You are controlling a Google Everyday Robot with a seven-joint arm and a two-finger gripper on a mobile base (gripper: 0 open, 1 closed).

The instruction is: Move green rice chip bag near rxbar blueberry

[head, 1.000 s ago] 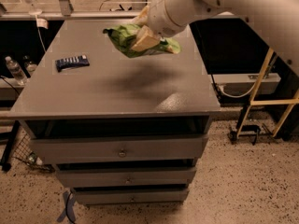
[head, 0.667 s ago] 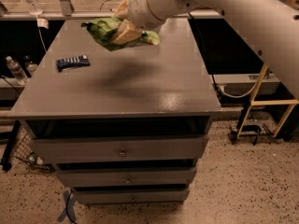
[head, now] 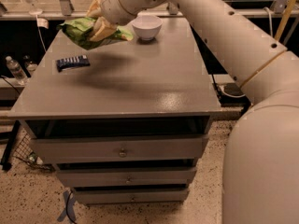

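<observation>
The bar lies flat on the left of the table. Within 1 second the bag, clenched in the gripper, has swung leftward and now hangs in the air just behind the bar, uncovering the bowl. Probably only lowering remains.

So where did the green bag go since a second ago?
The gripper, shut on the bag, carried it left over the table, from the back middle to the bar's side. The bag is in the air, not set down. The move uncovered the bowl at the back. The bar stayed put.
</observation>
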